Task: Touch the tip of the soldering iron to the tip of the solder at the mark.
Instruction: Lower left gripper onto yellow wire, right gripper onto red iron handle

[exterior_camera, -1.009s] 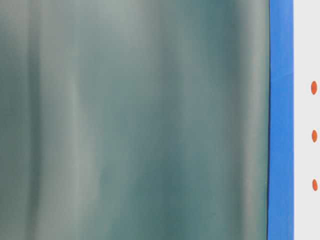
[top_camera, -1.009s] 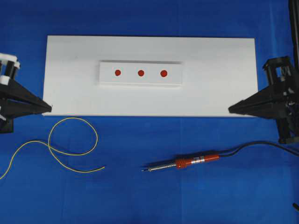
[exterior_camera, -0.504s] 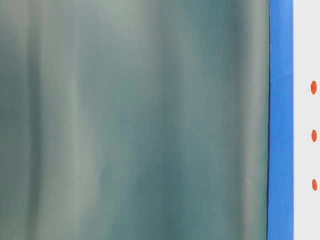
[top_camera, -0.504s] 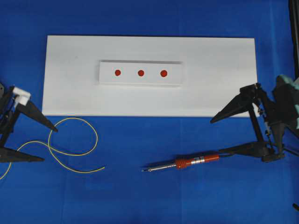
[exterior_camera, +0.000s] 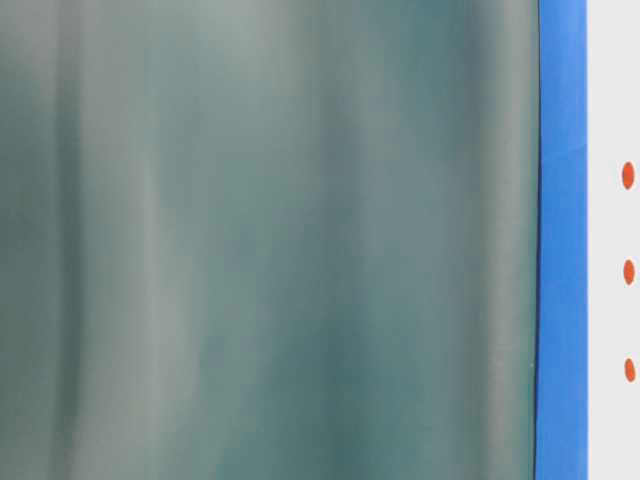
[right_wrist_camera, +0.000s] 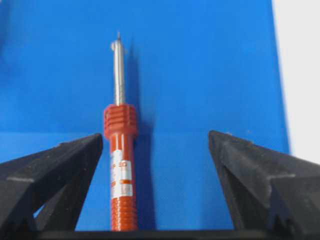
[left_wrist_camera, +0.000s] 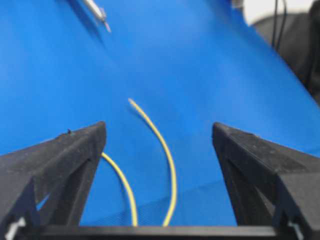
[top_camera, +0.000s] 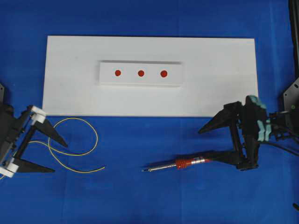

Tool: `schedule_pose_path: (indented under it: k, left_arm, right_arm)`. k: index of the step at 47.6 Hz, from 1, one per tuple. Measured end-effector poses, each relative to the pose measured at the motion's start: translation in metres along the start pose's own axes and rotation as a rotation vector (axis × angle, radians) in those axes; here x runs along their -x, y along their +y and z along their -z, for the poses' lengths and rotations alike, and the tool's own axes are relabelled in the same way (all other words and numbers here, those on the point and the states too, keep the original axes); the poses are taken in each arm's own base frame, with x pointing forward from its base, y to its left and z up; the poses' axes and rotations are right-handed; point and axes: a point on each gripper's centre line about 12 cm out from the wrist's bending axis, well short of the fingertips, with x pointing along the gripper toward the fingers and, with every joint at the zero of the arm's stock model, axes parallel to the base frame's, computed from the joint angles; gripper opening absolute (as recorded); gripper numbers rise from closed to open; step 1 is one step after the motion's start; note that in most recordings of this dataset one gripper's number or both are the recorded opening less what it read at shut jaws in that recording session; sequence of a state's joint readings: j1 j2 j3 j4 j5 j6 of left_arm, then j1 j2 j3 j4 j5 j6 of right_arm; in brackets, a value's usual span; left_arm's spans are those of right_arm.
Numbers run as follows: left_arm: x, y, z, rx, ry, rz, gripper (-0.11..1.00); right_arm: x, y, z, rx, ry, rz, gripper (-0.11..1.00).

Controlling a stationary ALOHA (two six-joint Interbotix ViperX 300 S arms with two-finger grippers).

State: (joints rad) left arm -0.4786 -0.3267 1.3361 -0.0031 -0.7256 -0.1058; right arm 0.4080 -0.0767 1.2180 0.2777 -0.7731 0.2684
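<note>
**A:** Which step are you in now?

**B:** I am in the approach, before any grasp. My left end effector point(top_camera: 50, 154) has its jaws wide apart over the loops of the solder point(top_camera: 74, 153), and my right end effector point(top_camera: 209, 144) has its jaws wide apart around the handle end of the soldering iron point(top_camera: 184, 163). Neither holds anything, I judge.

**A:** Where do the two things lie?

**B:** Both lie flat on the blue tabletop point(top_camera: 140, 196), in front of the large white board point(top_camera: 219, 88). The solder curls at the left side, and its free end points toward the middle. The iron lies at the right side, with its dark tip toward the solder and its black cord running away to the right. The two tips are well apart.

**A:** And the mark?

**B:** On the white board lies a smaller white strip point(top_camera: 175, 79) with three red dots point(top_camera: 140, 73) in a row. Which dot is the one meant, I cannot tell.

**A:** What does the next move ask from you?

**B:** I think each end effector must come down and close: the right one on the red-orange handle, which in the right wrist view sits nearer to one jaw than to the other, so some centring helps. The left one must catch a very thin wire, near its free end, and this needs care.

**A:** What about the room?

**B:** Little is visible. The table-level view is almost filled by a blurred grey-green surface.
</note>
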Motion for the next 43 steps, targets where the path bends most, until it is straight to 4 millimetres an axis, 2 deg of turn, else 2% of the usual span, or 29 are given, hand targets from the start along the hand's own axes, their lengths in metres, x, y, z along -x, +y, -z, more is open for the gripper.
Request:
schedule_pose_path:
  k: [11,20,27,33,38,43]
  left_arm:
    - [-0.029,-0.008,0.026,-0.013,0.056,0.036,0.79]
    - [-0.045,-0.011,0.049,-0.019,0.086,0.050,0.78]
    - [-0.055,-0.013,0.062,-0.023,0.119,0.055,0.72]
    - [-0.058,-0.013,0.064,-0.024,0.128,0.055,0.63]
    - [-0.057,-0.013,0.068,-0.030,0.160,0.052,0.52]
    - [-0.057,-0.012,0.073,-0.028,0.205,0.042,0.35]
  right_arm:
    - [-0.018,0.012,0.027,0.000,0.023,0.027,0.88]
    - [-0.026,0.019,0.040,0.009,0.026,0.050,0.88]
    - [-0.032,0.020,0.049,0.008,0.032,0.073,0.87]
    - [-0.036,0.017,0.052,0.007,0.032,0.089,0.85]
    - [-0.039,0.016,0.056,0.018,0.041,0.097,0.76]
    - [-0.043,0.015,0.062,0.041,0.055,0.105,0.48]
